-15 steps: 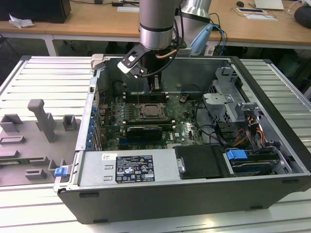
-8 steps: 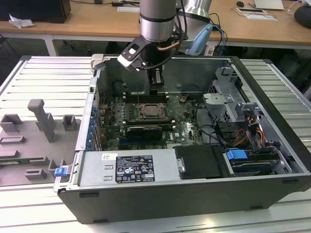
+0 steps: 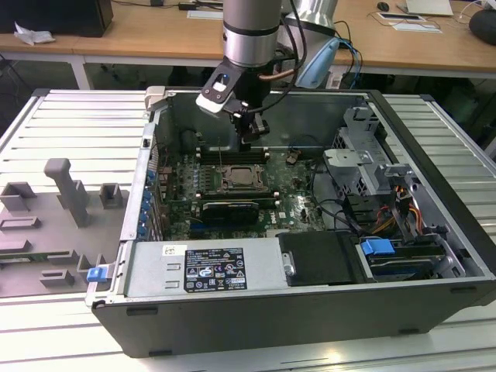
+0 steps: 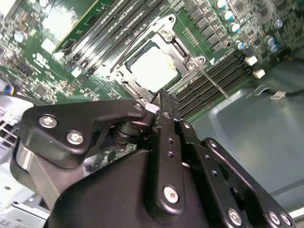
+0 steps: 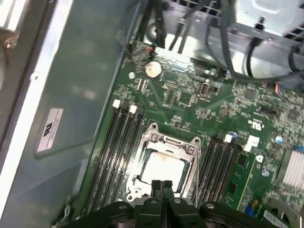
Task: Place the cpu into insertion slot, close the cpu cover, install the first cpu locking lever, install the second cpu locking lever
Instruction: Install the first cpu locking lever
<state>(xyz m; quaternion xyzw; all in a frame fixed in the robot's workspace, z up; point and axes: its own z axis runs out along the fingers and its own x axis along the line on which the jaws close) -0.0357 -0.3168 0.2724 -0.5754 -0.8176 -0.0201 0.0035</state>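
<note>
Evidently lever stage: cpu (image 5: 164, 166) sits under cpu cover (image 5: 171, 138); empty gripper (image 5: 161, 184), pinched shut, needs precise contact with the locking lever (image 4: 214, 83).

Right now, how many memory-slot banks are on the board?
2. One bank lies between the cpu and the case wall; the other bank lies on the cpu's opposite side. The gripper covers their near ends, so more may be hidden.
</note>
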